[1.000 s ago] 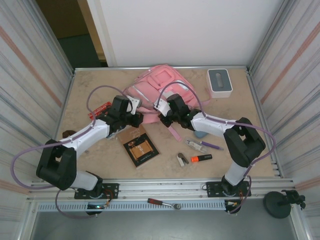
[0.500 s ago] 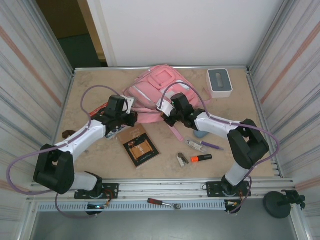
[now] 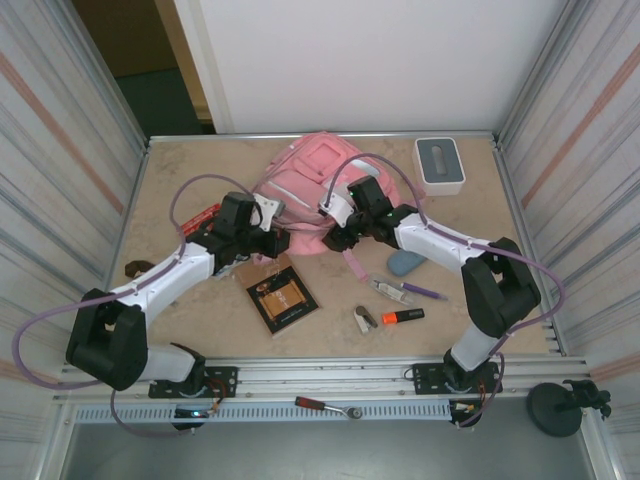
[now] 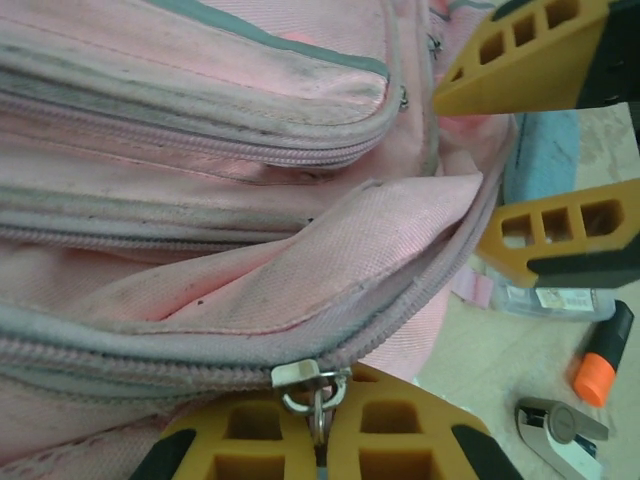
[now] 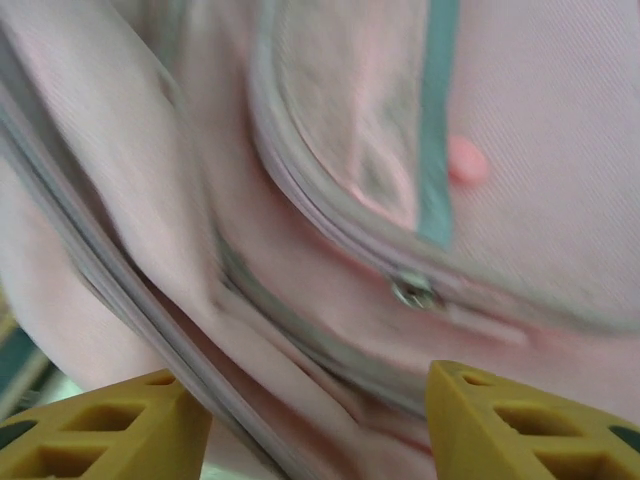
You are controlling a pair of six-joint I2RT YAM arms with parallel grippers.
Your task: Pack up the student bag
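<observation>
The student bag, a large pink backpack, lies at the back middle of the table. My left gripper is at the bag's near edge. In the left wrist view it is shut on a metal zipper pull of a long grey-pink zipper. My right gripper hovers beside it at the same edge. Its yellow fingers stand apart in the left wrist view. Seen from its own wrist, the right gripper is open, with pink fabric and a second zipper slider close in front.
A white box with a grey top stands at the back right. A brown book, a small clip, an orange highlighter, a purple pen, a tube and a blue pad lie in front. A red item lies left.
My right gripper has opened and moved back and right along the bag's edge, uncovering the blue pad. My left gripper stays shut on the zipper pull and has shifted slightly.
</observation>
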